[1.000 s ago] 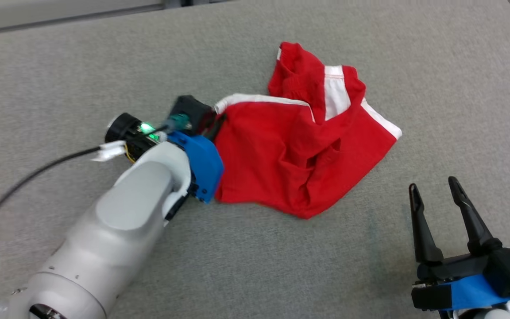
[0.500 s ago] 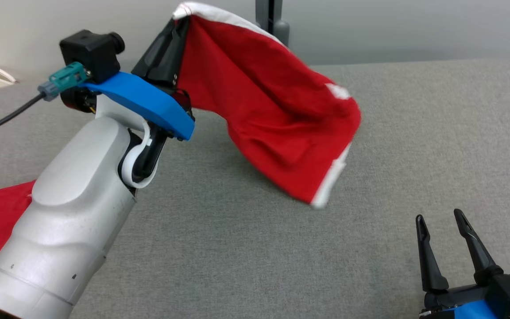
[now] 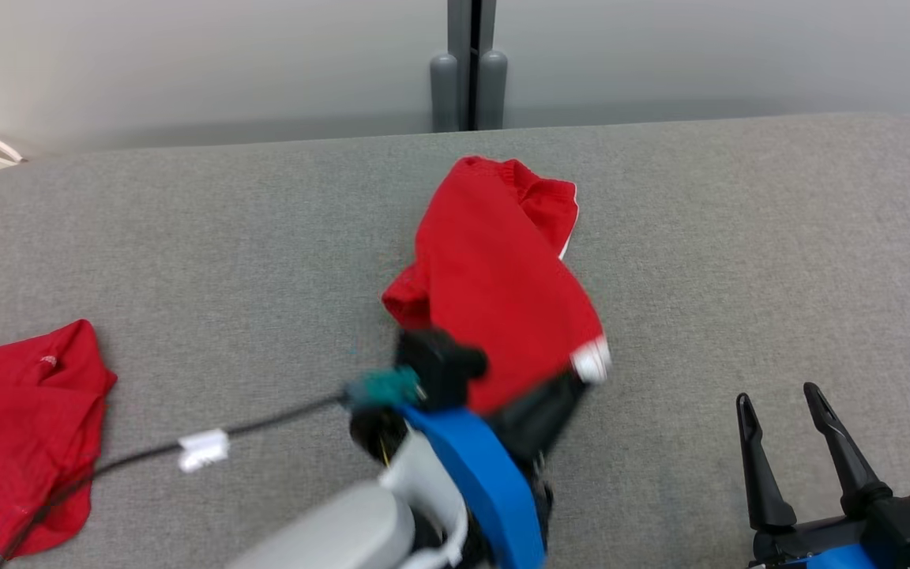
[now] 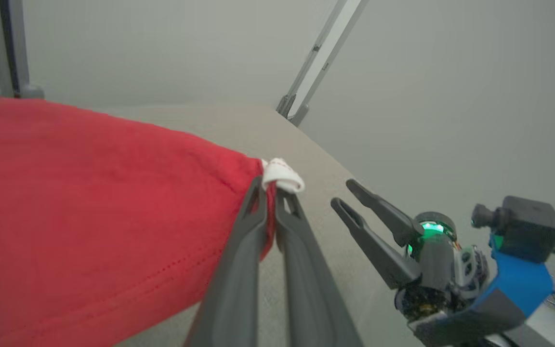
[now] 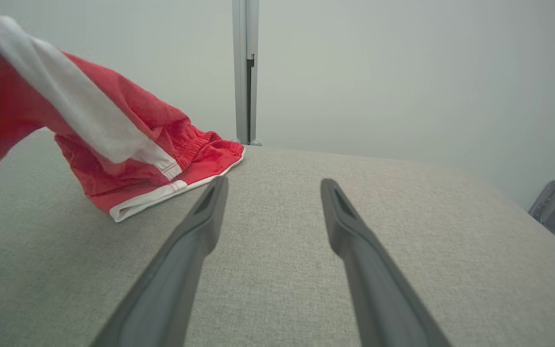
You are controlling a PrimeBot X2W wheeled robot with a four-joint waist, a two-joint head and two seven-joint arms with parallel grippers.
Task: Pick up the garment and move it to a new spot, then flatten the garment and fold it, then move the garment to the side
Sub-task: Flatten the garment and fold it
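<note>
Shorts (image 3: 502,269) look light and floppy; my left pincer (image 4: 269,185) pinches the white hem corner (image 4: 282,174), right pincer (image 3: 777,395) gapes empty.

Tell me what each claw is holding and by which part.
The left claw pinches the red garment at its white-trimmed hem corner; the right claw is open, holding nothing.
</note>
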